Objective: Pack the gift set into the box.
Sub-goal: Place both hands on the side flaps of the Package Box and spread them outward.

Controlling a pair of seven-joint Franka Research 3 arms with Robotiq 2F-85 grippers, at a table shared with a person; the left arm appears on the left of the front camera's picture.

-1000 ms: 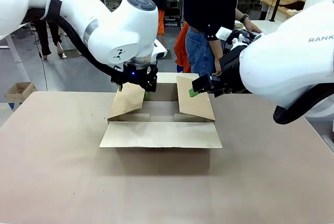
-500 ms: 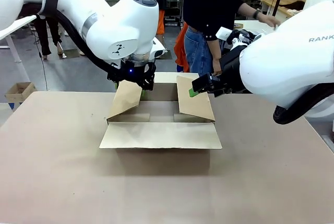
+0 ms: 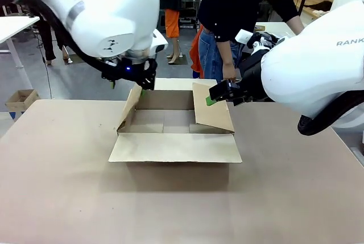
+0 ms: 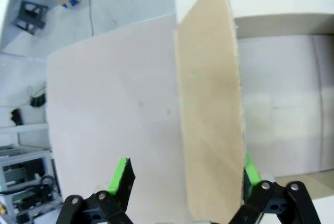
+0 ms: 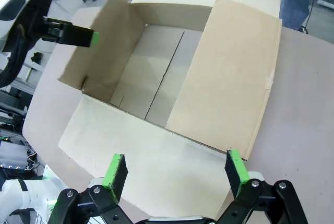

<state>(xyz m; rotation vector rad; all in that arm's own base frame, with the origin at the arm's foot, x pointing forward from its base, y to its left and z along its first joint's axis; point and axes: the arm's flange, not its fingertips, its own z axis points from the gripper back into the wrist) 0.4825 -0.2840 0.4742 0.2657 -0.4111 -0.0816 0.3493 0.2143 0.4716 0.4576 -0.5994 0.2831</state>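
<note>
The brown cardboard box [image 3: 170,122] sits open at the middle of the table's far edge, and its inside is bare. Its front flap [image 3: 176,148] lies flat toward me. My left gripper [image 3: 143,83] is open at the top edge of the left flap [image 3: 131,107], which stands nearly upright; in the left wrist view that flap [image 4: 209,104] rises between the fingers, close against one green pad [image 4: 249,167]. My right gripper [image 3: 216,97] hovers open over the right flap [image 3: 213,113], which leans inward [image 5: 229,72]. The gift set is out of view.
A person [image 3: 227,16] in a dark top stands just behind the box at the far edge. A small carton [image 3: 21,99] sits on the floor at far left. The tan table [image 3: 68,187] stretches wide to the left, right and front of the box.
My left gripper has moved left and up, swinging the left flap from leaning inward to nearly upright. The right arm stays put. The person's arm has shifted.
</note>
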